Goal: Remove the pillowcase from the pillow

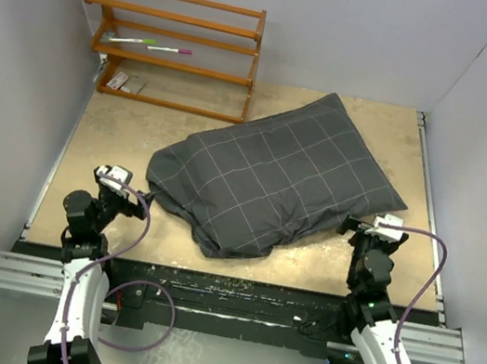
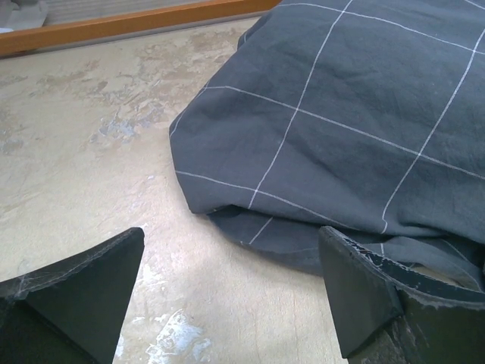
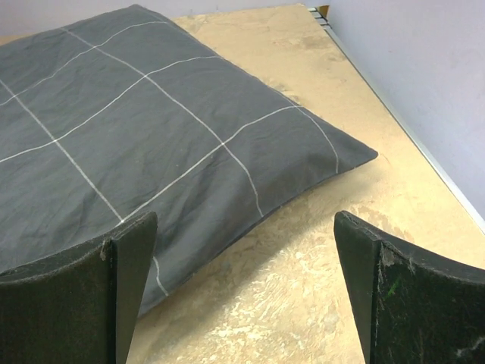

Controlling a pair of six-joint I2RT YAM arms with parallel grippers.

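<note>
Covering pillow completely, pillowcase (image 1: pixel 272 182); left pincer (image 2: pixel 231 280), right pincer (image 3: pixel 246 280) both spread wide, empty.

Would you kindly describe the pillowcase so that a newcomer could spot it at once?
Look at the tan table, with a wooden rack at its far left corner. Filling the table's middle lies the pillowcase. It is the only cloth: dark charcoal with a thin pale grid, puffed up and wrinkled.
</note>
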